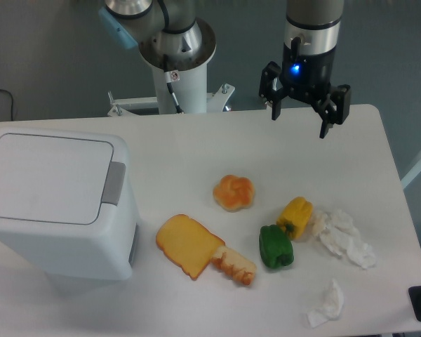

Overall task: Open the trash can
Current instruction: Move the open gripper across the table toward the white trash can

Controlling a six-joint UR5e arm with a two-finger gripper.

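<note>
1. The trash can (52,203) sits at the table's (196,147) left edge, lid shut.
2. A bun (234,192) lies mid-table, well apart from it.
3. The gripper (299,125) hangs above the table's far right side, fingers spread apart, holding nothing.

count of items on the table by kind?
Trash can: 1
Peppers: 2, yellow and green
Bread items: 3, bun, slice, small loaf piece
Crumpled tissues: 2, larger, smaller
Total: 8
</note>
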